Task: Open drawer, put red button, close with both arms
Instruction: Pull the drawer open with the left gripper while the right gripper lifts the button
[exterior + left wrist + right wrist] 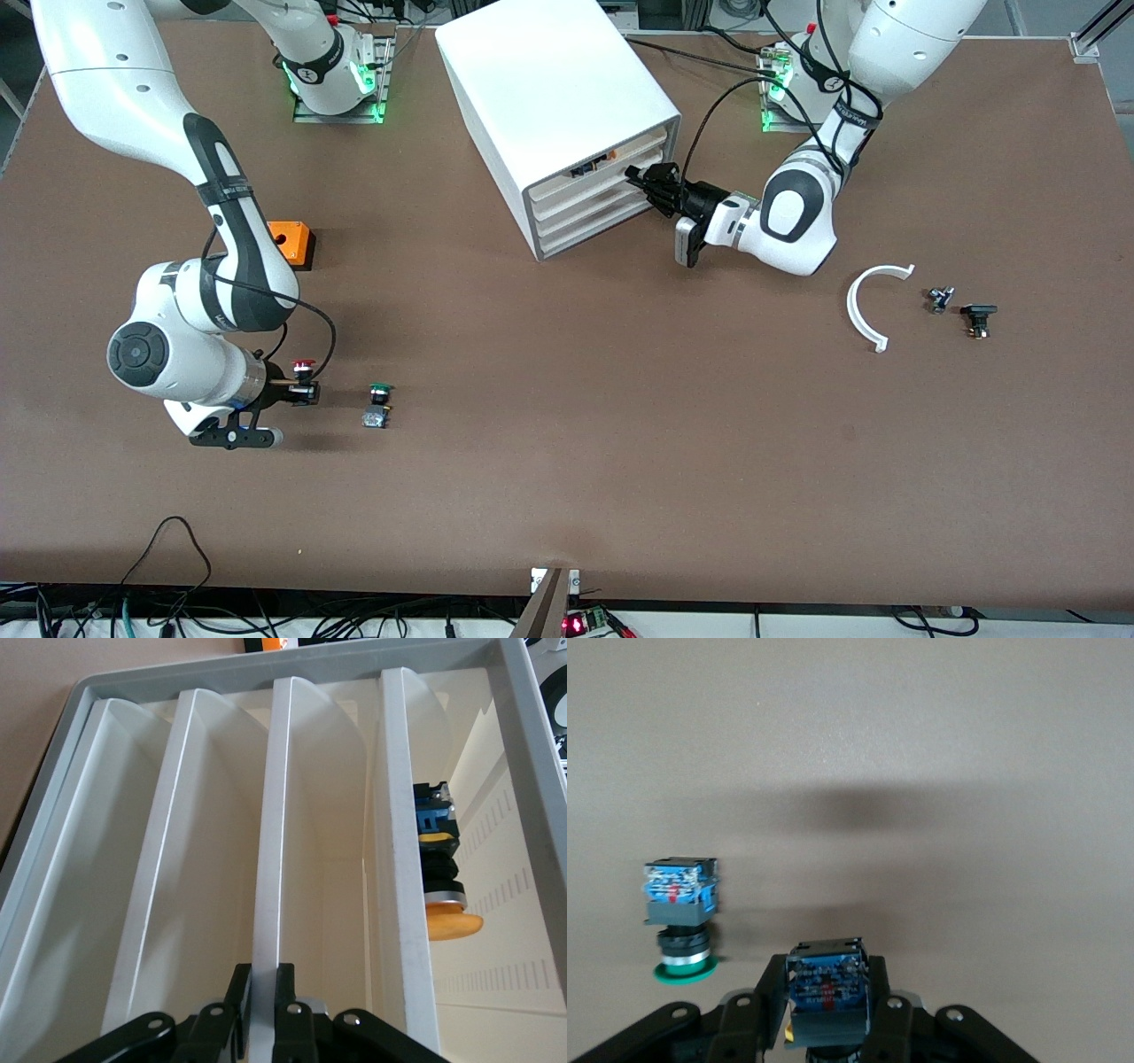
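Note:
The white cabinet holds four drawers with cream fronts. My left gripper is at those fronts, shut on the front lip of one middle drawer, which stands about level with the others. My right gripper is low over the table toward the right arm's end. It is shut on the red button and grips its blue-grey base. The twin green button lies on the table beside it and also shows in the right wrist view.
An orange-capped button lies in the top drawer. An orange box sits near the right arm. A white curved piece and two small dark parts lie toward the left arm's end.

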Tool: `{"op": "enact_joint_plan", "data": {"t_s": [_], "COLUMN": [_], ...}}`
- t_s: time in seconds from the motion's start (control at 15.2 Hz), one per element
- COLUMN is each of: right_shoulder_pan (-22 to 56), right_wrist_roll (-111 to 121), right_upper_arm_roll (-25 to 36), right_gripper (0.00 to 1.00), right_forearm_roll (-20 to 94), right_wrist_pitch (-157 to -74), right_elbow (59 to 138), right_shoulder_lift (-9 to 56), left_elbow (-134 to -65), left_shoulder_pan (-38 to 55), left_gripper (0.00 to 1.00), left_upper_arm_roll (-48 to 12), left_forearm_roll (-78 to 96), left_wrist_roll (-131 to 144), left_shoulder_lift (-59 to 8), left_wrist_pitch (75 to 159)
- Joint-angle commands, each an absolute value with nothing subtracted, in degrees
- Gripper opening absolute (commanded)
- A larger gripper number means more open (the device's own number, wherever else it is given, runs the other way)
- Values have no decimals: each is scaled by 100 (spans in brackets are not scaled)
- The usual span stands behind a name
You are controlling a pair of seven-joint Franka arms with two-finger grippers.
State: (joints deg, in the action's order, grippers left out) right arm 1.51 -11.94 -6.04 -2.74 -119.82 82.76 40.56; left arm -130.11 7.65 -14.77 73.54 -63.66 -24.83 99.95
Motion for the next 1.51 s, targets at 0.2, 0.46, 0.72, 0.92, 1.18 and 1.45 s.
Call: {"op": "enact_joint_plan", "data": {"t_s": [0.2, 0.46, 0.72, 0.92, 1.18, 1.45], "right_shoulder_pan": [377, 676, 1115, 1519, 2038, 2504], "right_wrist_roll": [-2757, -3751, -4682, -5543, -6572, -7495], "right_upper_arm_roll": [-624, -624, -642, -650, -668, -668], "right_gripper": [0, 0, 0, 0, 0, 0], "right_forearm_roll": [-545, -536, -510, -483, -448, -413], "right_wrist_pitch": [-10996, -10425, -10125, -9959, -9914, -10019], "right_elbow": [7735, 7331, 6900, 6601, 6224, 5916], "right_shoulder_lift": [4052, 4052, 4069, 4087, 4096, 4113], "left_elbow": [-12903, -12421, -11674, -11050, -10460, -10415], "left_shoulder_pan": [642, 388, -87, -377, -606, -738], "left_gripper": [0, 0, 0, 0, 0, 100], "left_upper_arm_roll": [-1442, -1362, -1354, -1327, -1327, -1327], "left_forearm_roll": [7462, 6946, 6207, 5793, 5336, 5256], "left_wrist_roll": [-6320, -5978, -5827, -5713, -5564, -5300], "left_shoulder_lift": [-2479, -2601, -3058, -3462, -3726, -3665], "left_wrist_pitch": [9932, 9940, 9940, 9932, 9923, 9756]}}
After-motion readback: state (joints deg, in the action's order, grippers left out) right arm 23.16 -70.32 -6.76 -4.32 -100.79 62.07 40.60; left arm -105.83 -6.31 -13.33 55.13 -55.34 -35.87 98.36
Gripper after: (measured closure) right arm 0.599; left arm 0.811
